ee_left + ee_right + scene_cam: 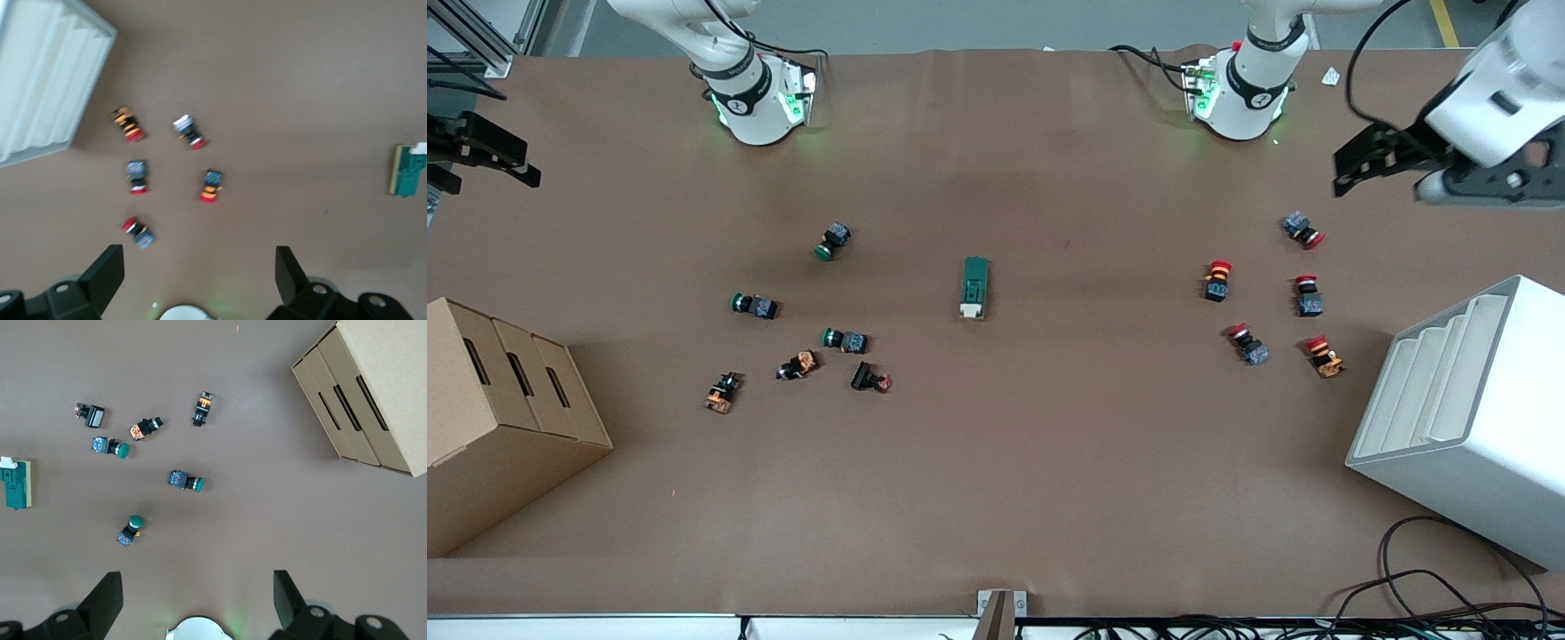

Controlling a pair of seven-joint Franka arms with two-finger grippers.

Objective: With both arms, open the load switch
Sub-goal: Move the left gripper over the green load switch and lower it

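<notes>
Both grippers are up in the air with nothing in them. The left gripper (200, 273) has its fingers (107, 270) spread wide apart, and under it lies bare brown worktop (996, 498) near the cluster of red-capped push buttons (1217, 280) at the left arm's end. In the front view it hangs at the edge of the frame, over the worktop's corner close to the left arm's base (1238, 93). The right gripper (198, 593) likewise has its fingers (103, 593) wide open and holds nothing; it is over the worktop by the green-capped push buttons (185, 481) toward the right arm's end.

The load switch (975, 287) lies flat on the worktop about midway between the two button clusters, well apart from both. Its white toggle piece (971, 310) is at the end nearer the front camera. No finger touches it.

A cardboard box (489, 418) sits at the right arm's end of the worktop, nearer the front camera than the green buttons; it is closed on top, with three dark slots in its side, so what is inside cannot be seen. A white stepped bin (1463, 409) stands at the left arm's end, nearer the front camera than the red buttons; the tiers that show hold nothing visible. Black cables (1449, 596) trail along the worktop's near edge by the bin.
</notes>
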